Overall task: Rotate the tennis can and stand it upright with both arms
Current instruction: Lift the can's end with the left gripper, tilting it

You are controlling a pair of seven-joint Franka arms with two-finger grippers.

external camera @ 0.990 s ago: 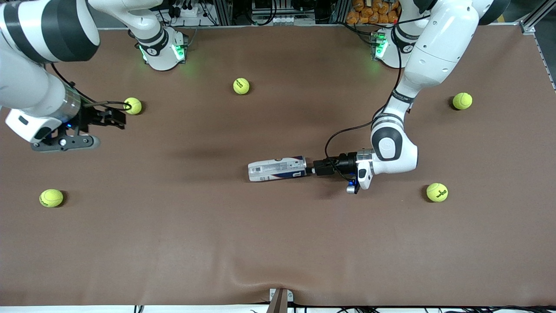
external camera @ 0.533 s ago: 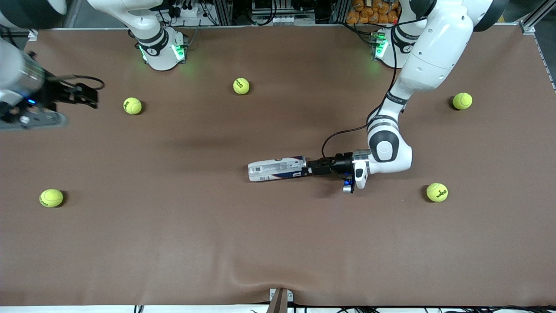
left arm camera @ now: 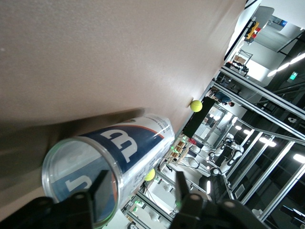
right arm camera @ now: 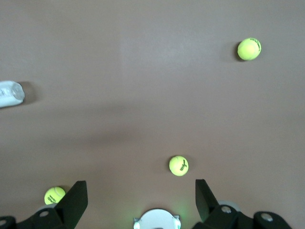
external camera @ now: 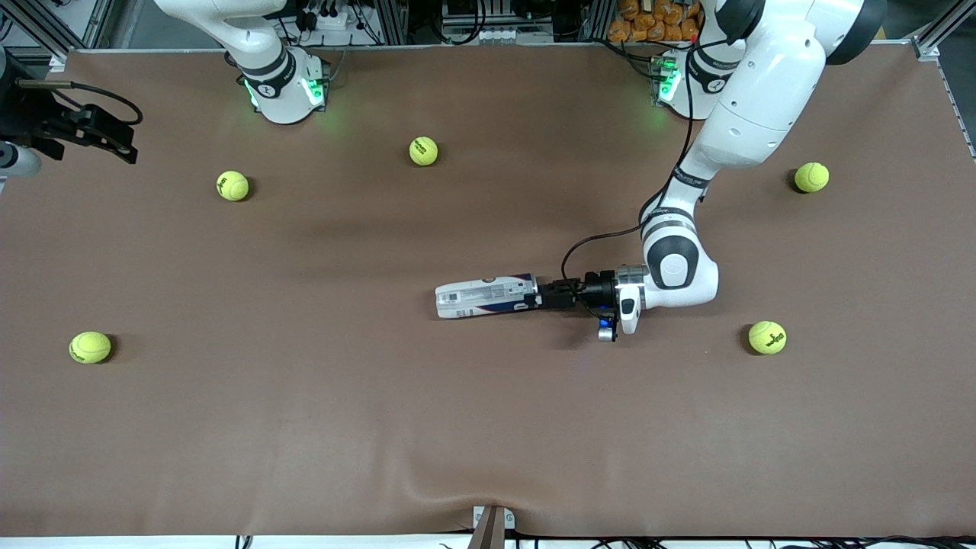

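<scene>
The tennis can (external camera: 486, 296) lies on its side at the middle of the table, white and navy label up. My left gripper (external camera: 540, 296) is low at the can's end that points toward the left arm's end of the table. In the left wrist view the can (left arm camera: 128, 143) shows its silvery rim. My left gripper (left arm camera: 143, 191) is open. One finger (left arm camera: 102, 191) is at the round end face and the other finger (left arm camera: 183, 191) is outside the can's wall. My right gripper (external camera: 122, 145) is open and empty, up over the table's edge at the right arm's end.
Several yellow-green tennis balls lie around: one (external camera: 232, 185) and another (external camera: 423, 150) near the right arm's base (external camera: 286, 91), one (external camera: 90, 347) nearer the camera, one (external camera: 811, 177) and one (external camera: 767, 337) at the left arm's end.
My left gripper has moved in only a little at the can's end. My right arm has drawn back and up toward its end of the table.
</scene>
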